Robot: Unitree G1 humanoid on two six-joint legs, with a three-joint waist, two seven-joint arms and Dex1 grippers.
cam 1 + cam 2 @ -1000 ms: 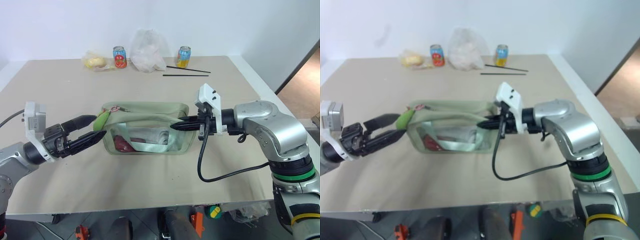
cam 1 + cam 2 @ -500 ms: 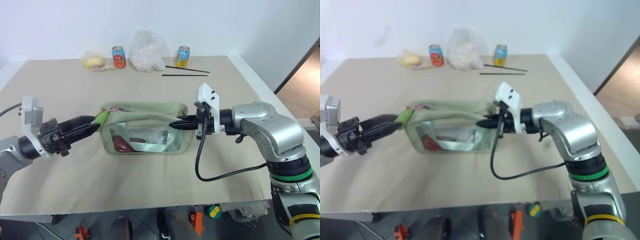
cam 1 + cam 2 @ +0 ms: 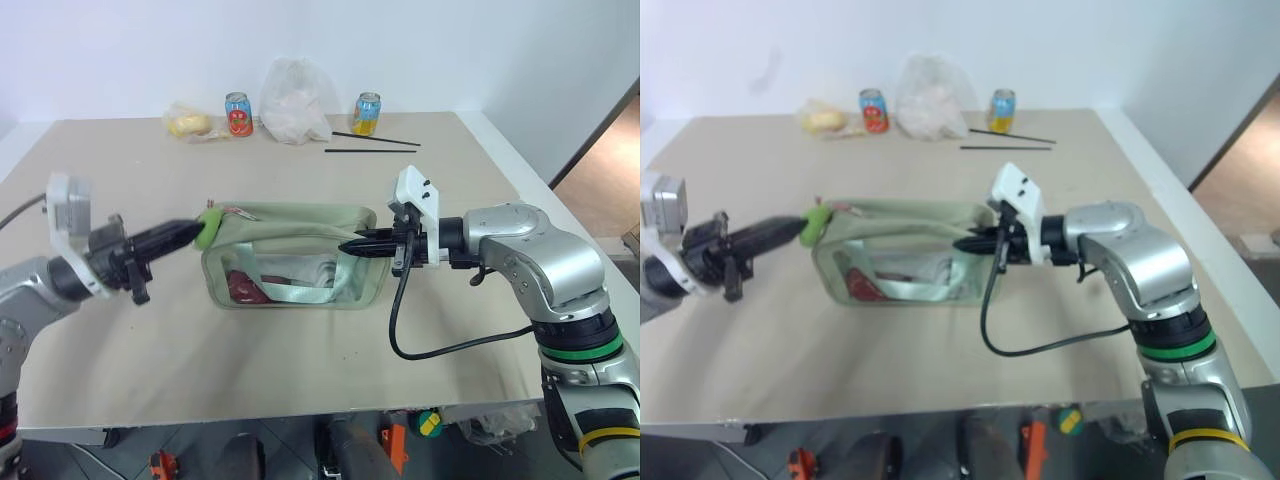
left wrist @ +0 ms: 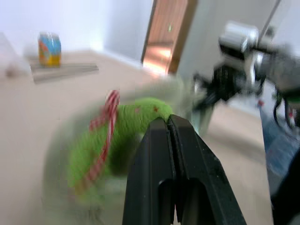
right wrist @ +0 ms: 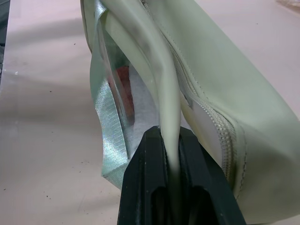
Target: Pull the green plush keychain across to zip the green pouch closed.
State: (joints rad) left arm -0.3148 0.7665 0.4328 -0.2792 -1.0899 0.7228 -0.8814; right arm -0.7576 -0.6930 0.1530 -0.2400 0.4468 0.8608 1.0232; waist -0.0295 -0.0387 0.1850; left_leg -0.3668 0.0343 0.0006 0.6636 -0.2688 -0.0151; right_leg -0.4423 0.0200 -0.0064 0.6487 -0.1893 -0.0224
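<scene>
The green pouch point(image 3: 290, 225) lies mid-table with its clear side window facing me, red and white contents showing inside. At its left end sits the green plush keychain point(image 3: 209, 227), with a pinkish-red cord. My left gripper point(image 3: 193, 234) is shut with its tips pinched on the plush, which in the left wrist view bulges green point(image 4: 117, 136) just past the closed fingers point(image 4: 154, 154). My right gripper point(image 3: 349, 246) points left and is shut on the pouch's right end. In the right wrist view it clamps a pale green fabric edge point(image 5: 164, 84).
At the table's back stand a red can point(image 3: 238, 114), a white plastic bag point(image 3: 292, 101), a yellow can point(image 3: 367, 113), and a clear bag with something yellow point(image 3: 190, 124). Two black sticks point(image 3: 368, 145) lie near the yellow can. The table's right edge point(image 3: 530, 180) drops off beside my right arm.
My left gripper has gone from open around the keychain to shut on it and has risen a little, lifting the pouch's left corner. My right gripper has held still.
</scene>
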